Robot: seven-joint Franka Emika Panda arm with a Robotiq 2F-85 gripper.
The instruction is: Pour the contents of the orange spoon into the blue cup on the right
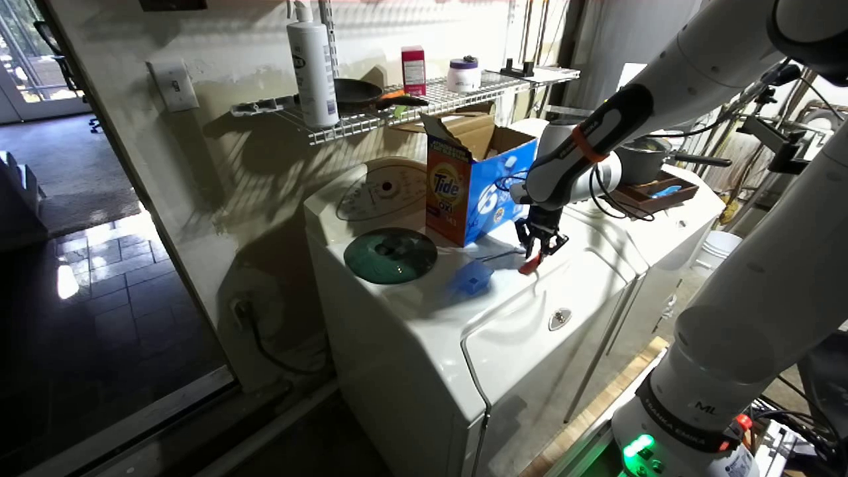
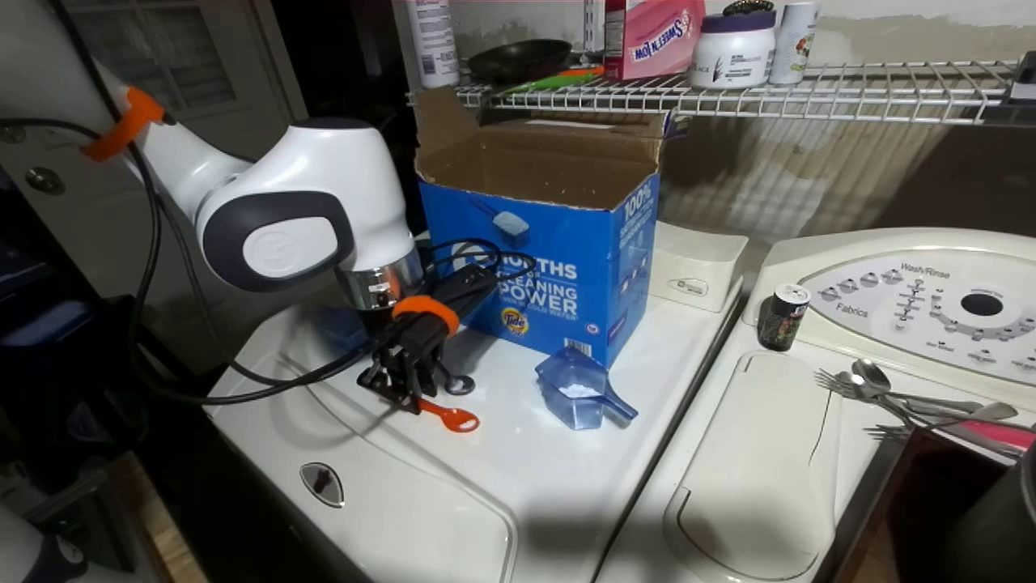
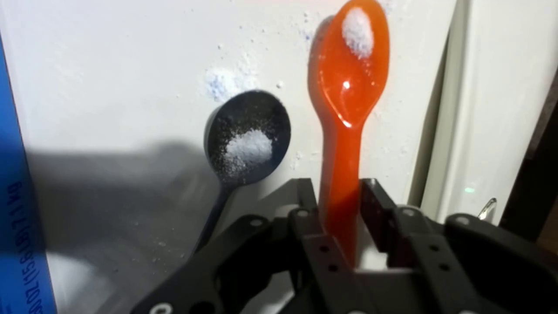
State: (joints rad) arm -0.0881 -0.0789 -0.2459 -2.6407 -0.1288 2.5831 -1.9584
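The orange spoon [image 3: 355, 78] lies on the white washer top with white powder in its bowl; it also shows in both exterior views [image 1: 530, 265] [image 2: 458, 419]. My gripper [image 3: 338, 194] is low over it, fingers on both sides of the handle with slight gaps, open; it shows in both exterior views [image 1: 540, 248] [image 2: 414, 397]. A pale-blue handled cup [image 2: 571, 405] with white powder inside stands right of my gripper in an exterior view. Another blue cup [image 2: 340, 328] stands beyond my gripper there; a blue cup also shows in an exterior view [image 1: 475, 278].
A dark spoon [image 3: 261, 111] with white powder lies close beside the orange spoon. The blue-sided Tide box [image 2: 518, 275] stands behind, close to the arm. A green dish [image 1: 391, 255], a small can [image 2: 783, 317] and loose cutlery [image 2: 882, 389] lie around. A wire shelf [image 2: 858, 93] hangs above.
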